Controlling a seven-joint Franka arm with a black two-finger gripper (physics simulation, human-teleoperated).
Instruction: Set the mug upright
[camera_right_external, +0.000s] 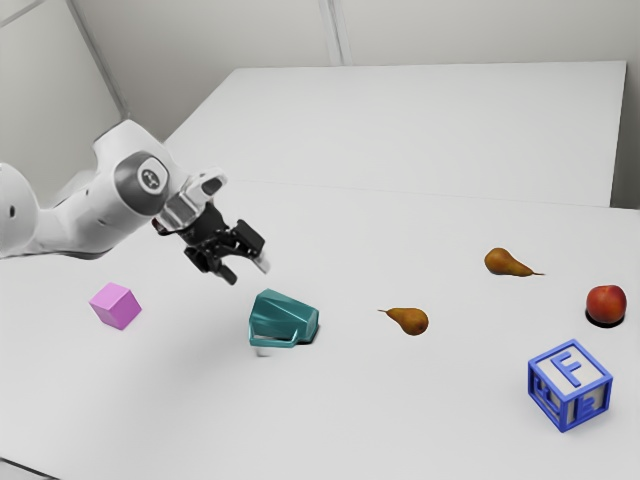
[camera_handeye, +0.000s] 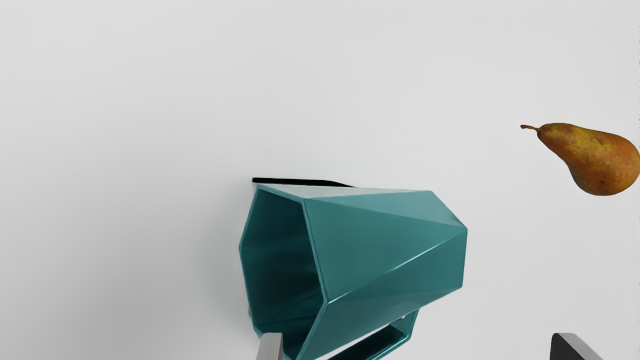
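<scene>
The teal faceted mug lies on its side on the table, its handle toward the exterior view's bottom edge. My gripper hangs above and to the exterior view's left of it, apart from the mug. From the hand, the mug shows its dark open mouth on one side and its closed base on the side nearer a pear. The fingertips of my gripper stand wide apart, one overlapping the mouth's edge in the picture, with nothing held.
One pear lies a little beyond the mug's base, and another pear farther off. A red fruit and a blue-edged letter block are at the exterior view's right. A pink cube sits at its left.
</scene>
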